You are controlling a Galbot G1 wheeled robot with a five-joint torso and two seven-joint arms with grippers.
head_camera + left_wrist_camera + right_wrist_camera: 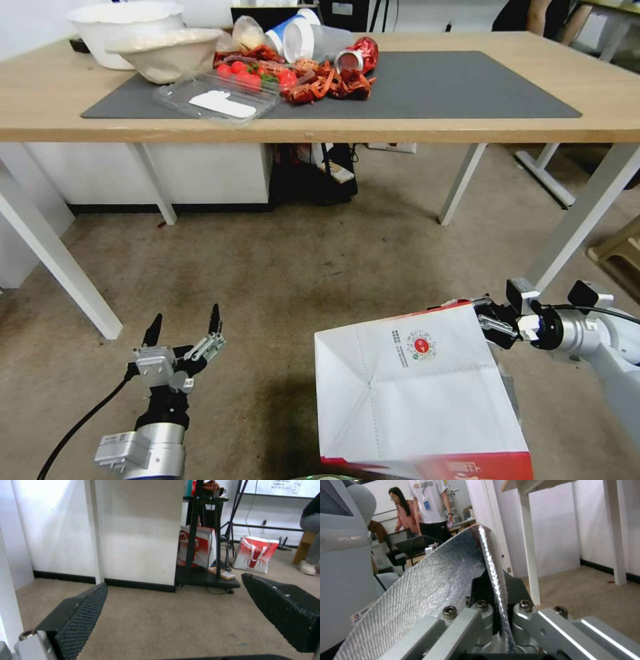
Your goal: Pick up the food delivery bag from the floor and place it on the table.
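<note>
- The table stands ahead of the robot, across the far part of the head view, with the floor stretching beneath and in front of it.
- A mat lies on the table top.
- Bowls, a clear tray and a heap of food items sit on the mat's left part.
- The food delivery bag is in front of the table, on the robot's right.
- The right gripper is at the bag's far right edge, clamped on it.
- The left gripper is to the left of the bag, well apart from it, above the floor, fingers spread.
</note>
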